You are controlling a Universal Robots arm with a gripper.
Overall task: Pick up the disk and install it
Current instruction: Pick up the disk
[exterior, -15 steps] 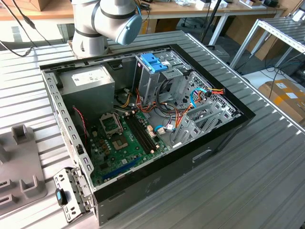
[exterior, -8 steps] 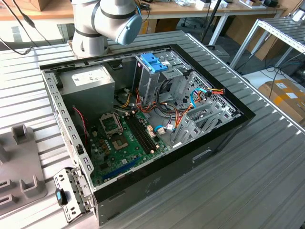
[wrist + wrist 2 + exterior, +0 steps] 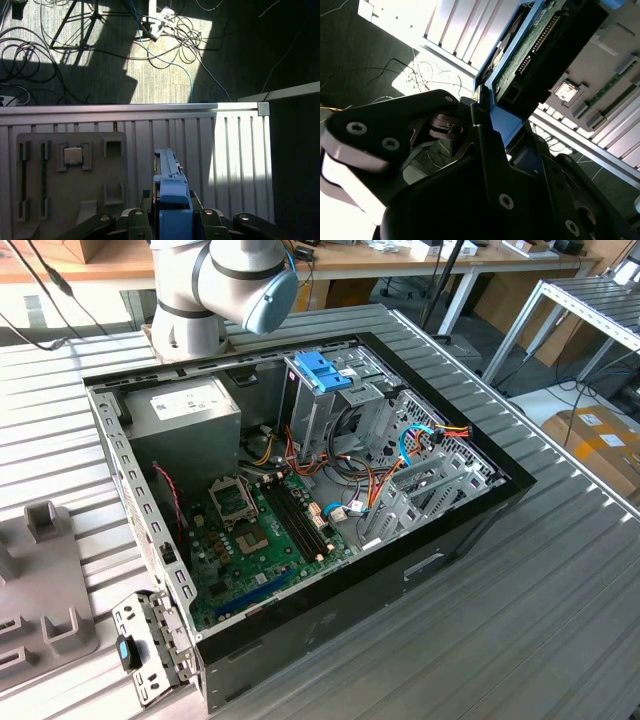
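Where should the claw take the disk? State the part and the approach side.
Take the disk at its blue-railed end, with the pads on the two broad flat faces, coming in endwise along its length. It is thin and flat, so those parallel faces probably seat the pads best and the far end stays free. The claw appears to grip it this way in both wrist views.

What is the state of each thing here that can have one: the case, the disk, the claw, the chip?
Case: open, side panel off.
Disk: held over the table, outside the case.
Claw: shut on the disk.
Chip: seated in a pocket of the tray.
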